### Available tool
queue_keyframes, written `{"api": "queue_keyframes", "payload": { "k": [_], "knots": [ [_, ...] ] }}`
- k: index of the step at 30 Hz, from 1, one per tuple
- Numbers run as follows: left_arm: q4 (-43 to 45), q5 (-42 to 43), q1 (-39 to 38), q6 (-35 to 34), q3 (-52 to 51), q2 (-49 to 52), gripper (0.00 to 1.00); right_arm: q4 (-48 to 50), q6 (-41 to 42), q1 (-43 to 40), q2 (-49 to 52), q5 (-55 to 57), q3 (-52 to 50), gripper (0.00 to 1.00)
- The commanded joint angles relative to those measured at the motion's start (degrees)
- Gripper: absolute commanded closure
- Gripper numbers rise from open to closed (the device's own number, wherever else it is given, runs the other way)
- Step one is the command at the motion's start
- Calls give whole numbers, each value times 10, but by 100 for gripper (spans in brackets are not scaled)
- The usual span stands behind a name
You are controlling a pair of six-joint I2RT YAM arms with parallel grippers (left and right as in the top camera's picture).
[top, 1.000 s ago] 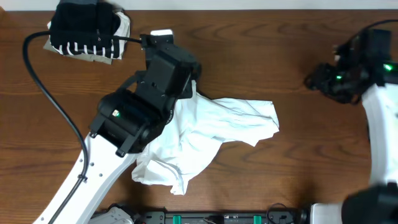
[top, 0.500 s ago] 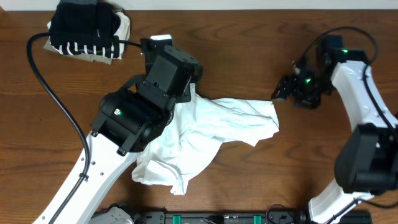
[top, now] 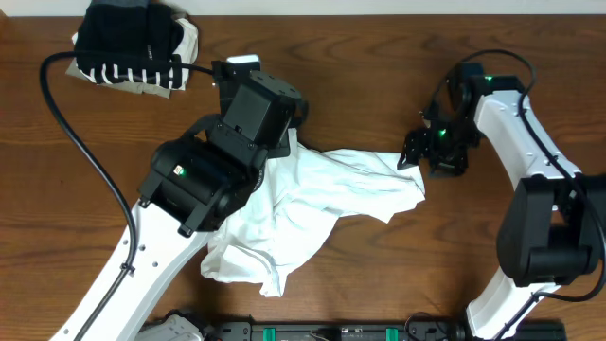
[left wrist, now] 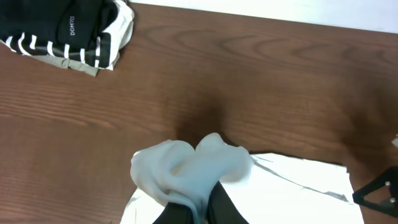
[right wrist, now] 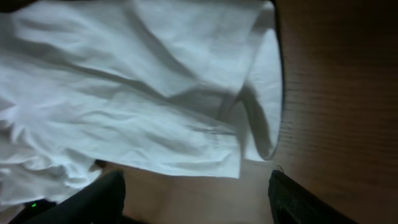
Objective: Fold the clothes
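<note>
A large white T-shirt (top: 317,199) lies crumpled in the middle of the brown table. My left arm (top: 213,170) reaches over its upper left part, and its fingers are hidden under the wrist in the overhead view. In the left wrist view my left gripper (left wrist: 202,202) is shut on a raised bunch of the white T-shirt (left wrist: 189,165). My right gripper (top: 414,157) stands open just off the shirt's right edge. In the right wrist view its dark fingers (right wrist: 99,196) straddle bare wood below the sleeve hem (right wrist: 211,146), touching no cloth.
A stack of other clothes, black, black-and-white striped and beige (top: 133,45), sits at the far left corner, also in the left wrist view (left wrist: 68,28). A black cable (top: 62,114) loops from the left gripper down along the left arm. The table's far edge (top: 379,11) runs along the top.
My right arm has swung in from the far right to the shirt's right edge, with its jaws a little wider. The left arm and its hold on the shirt are unchanged.
</note>
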Motion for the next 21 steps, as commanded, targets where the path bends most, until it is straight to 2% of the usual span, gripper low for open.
{"api": "queue_keyframes", "payload": {
  "k": [1,6,13,21],
  "knots": [
    [-4,-13,0,-7,11,1,94,9,20,4,-3,35,-26,28],
    [-4,-13,0,-7,12,1,94,45,19,4,-3,28,-76,29],
    [-3,-13,0,-7,12,1,93,106,-17,5,-3,-46,-126,32],
    [-3,-13,0,-7,12,1,94,122,-18,22,-3,-44,-145,48]
  ]
}}
